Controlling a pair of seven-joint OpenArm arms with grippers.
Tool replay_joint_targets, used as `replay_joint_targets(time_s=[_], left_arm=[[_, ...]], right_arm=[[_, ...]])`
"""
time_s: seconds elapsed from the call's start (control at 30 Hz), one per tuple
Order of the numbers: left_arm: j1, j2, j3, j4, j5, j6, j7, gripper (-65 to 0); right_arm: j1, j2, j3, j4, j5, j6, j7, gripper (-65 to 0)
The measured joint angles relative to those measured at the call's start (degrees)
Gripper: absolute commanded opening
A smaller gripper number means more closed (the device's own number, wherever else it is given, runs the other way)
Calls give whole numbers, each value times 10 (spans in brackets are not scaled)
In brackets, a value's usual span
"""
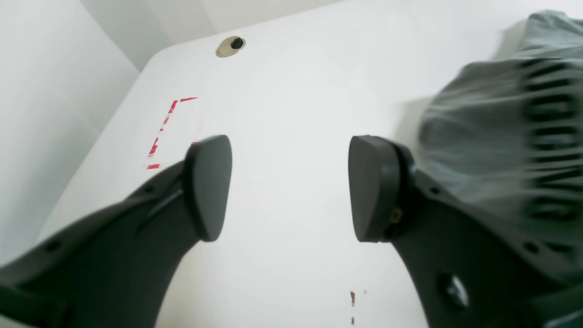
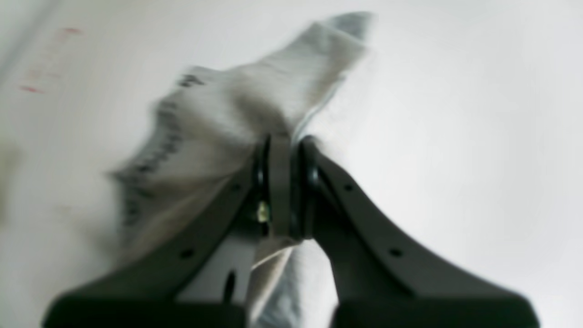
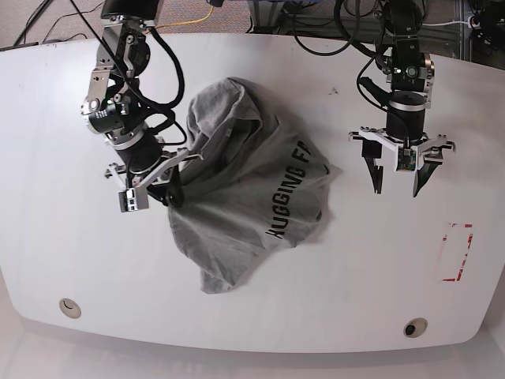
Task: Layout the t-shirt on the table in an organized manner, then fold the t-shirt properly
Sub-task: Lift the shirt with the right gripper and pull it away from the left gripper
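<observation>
The right gripper (image 3: 175, 193) is clamping the crumpled grey t-shirt (image 3: 252, 205) mid-table (image 3: 47, 260), while the left gripper (image 3: 397, 178), open and empty, is hovering beside it and should probably be pinching an opposite edge to spread it.

Black block lettering on the grey t-shirt (image 3: 252, 189) reads "HUGGING F", running up the crumpled cloth near the middle of the table (image 3: 260, 316); the rest of the second word is lost in a fold. In both wrist views the lettering is too blurred to read.
</observation>
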Motion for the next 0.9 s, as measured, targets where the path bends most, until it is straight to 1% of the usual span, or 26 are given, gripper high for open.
replay_joint_targets(time_s=[0.13, 0.2, 0.3, 0.5, 0.6, 0.63, 0.73, 0.9], left_arm=[[-21, 0, 1, -5, 0, 0, 15, -269], [-30, 0, 1, -7, 0, 0, 31, -269], [-39, 0, 1, -14, 0, 1, 41, -269], [-61, 0, 1, -39, 0, 1, 45, -269], [-69, 0, 1, -47, 0, 1, 42, -269], [-71, 0, 1, -50, 0, 1, 42, -269], [-75, 0, 9, -63, 0, 2, 47, -269], [-84, 3, 21, -67, 0, 0, 45, -269]], right_arm=[[8, 44, -1, 3, 0, 26, 0, -650], [16, 63, -2, 4, 1, 38, 0, -650], [30, 88, -2, 5, 1, 54, 2, -650], [78, 126, -3, 5, 9, 86, -2, -650], [101, 151, -4, 4, 54, 101, -2, -650], [110, 162, -4, 4, 79, 107, 0, -650], [141, 191, -4, 4, 116, 107, -2, -650], [200, 221, -4, 2, 153, 110, -2, -650]])
